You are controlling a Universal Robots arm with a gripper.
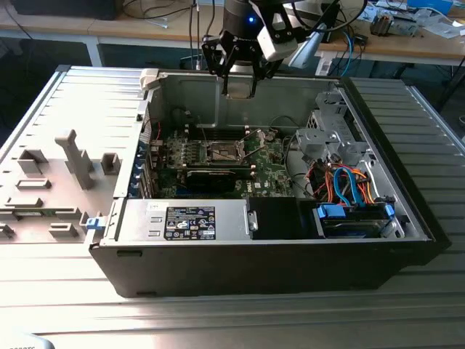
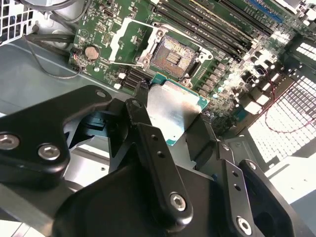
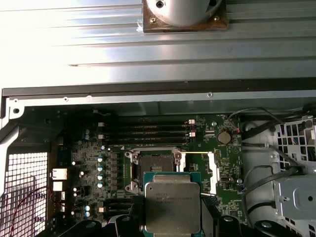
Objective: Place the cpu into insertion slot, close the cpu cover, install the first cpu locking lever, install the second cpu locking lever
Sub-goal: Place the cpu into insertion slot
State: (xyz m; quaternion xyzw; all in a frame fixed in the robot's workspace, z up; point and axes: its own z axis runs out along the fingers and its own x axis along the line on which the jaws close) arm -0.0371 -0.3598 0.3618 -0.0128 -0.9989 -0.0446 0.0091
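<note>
With the end effector (image 2: 170,118) pinching the cpu (image 3: 172,200) above the insertion slot (image 2: 170,57), any tilt could crush its contacts.

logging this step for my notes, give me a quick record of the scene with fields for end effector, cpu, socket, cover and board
end effector: shut on the cpu, up over the open computer case
cpu: held flat, metal top towards the first wrist view, not yet in the socket
insertion slot: empty, dark centre exposed
cpu cover: swung open beside the socket
motherboard: green, lying inside the case
</note>
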